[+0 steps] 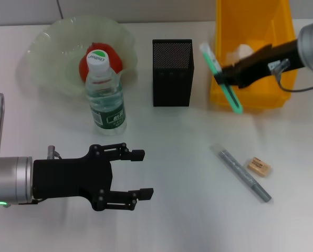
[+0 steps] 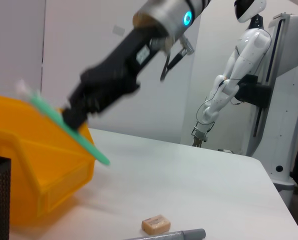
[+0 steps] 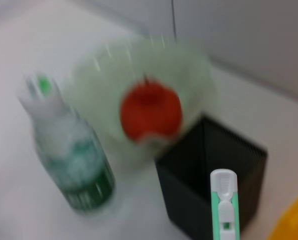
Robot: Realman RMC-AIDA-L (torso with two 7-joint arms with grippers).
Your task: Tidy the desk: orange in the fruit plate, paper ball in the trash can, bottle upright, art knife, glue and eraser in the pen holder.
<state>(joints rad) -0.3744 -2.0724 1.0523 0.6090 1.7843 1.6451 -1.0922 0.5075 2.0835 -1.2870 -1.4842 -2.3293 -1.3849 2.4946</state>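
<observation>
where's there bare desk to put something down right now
Bare desk lies between the left gripper and the grey pen, in front of the black holder. It is crowded at the back: bottle, plate, yellow bin, and the right gripper holding the green knife.

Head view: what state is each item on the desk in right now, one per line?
Orange: in the pale green fruit plate.
Clear water bottle: upright.
Black mesh pen holder: upright.
Green-and-white art knife: held in the air by the right gripper.
Grey glue pen: lying flat.
Tan eraser: lying beside it.
Yellow trash can: open.
Left gripper: open, empty.
</observation>
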